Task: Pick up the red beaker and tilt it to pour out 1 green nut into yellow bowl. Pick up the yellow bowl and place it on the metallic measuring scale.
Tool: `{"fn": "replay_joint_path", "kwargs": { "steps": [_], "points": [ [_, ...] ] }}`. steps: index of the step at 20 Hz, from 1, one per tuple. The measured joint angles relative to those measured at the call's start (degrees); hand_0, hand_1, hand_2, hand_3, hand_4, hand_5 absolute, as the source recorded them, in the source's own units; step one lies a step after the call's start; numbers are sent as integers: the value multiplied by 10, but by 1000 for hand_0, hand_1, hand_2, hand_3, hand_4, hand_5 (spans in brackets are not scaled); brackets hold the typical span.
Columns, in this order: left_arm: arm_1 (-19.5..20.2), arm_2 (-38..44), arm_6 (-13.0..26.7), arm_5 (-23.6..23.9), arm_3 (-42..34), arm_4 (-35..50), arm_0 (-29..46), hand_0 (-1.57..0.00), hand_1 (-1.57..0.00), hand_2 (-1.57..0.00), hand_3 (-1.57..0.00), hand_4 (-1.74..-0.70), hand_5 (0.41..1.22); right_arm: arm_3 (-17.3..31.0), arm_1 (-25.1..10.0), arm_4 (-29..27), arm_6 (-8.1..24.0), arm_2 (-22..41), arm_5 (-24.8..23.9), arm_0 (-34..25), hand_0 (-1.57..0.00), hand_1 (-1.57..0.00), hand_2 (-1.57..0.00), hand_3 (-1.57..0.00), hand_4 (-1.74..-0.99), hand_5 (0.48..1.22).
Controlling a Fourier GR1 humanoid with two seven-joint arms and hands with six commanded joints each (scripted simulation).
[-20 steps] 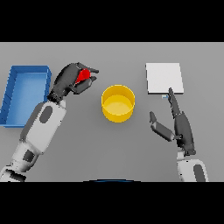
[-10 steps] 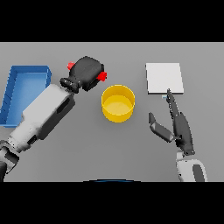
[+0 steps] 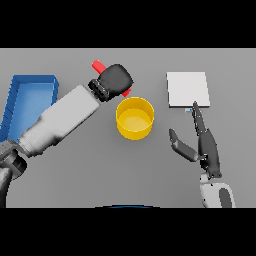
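The left hand point(image 3: 116, 80) grips the red beaker point(image 3: 99, 66) just beside the round yellow bowl point(image 3: 134, 118); a blue open tray point(image 3: 29, 85) sits far left, a flat metallic measuring scale point(image 3: 187, 89) right, where the right hand point(image 3: 206, 145) rests with fingers straight.

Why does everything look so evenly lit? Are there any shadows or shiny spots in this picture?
Head view: light is flat and even; the grey table shows no clear cast shadows. The yellow bowl is only slightly darker inside. The left hand hides most of the red beaker. No glare shows on the scale; edges look soft throughout.
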Motion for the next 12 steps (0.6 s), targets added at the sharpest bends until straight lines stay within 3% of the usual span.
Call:
{"fn": "replay_joint_path", "kwargs": {
  "steps": [4,9,12],
  "points": [
    [-2,-61,1,-23,8,-37,-31,-1571,-1571,-1571,-1571,-1730,1220,-5,2,14,5,8,-4,-3,1,1,1,1,-1188,647],
    [-6,-130,-31,-9,35,-76,-69,-1571,-1571,-1571,-1571,-1735,1221,-3,0,4,13,-2,-6,-7,1,1,1,1,-1169,624],
    [-23,-179,-26,0,51,-111,-93,-1571,-1571,-1571,-1571,-1735,1221,-3,1,10,16,2,-7,-9,1,1,1,1,-1165,626]
  ]
}}
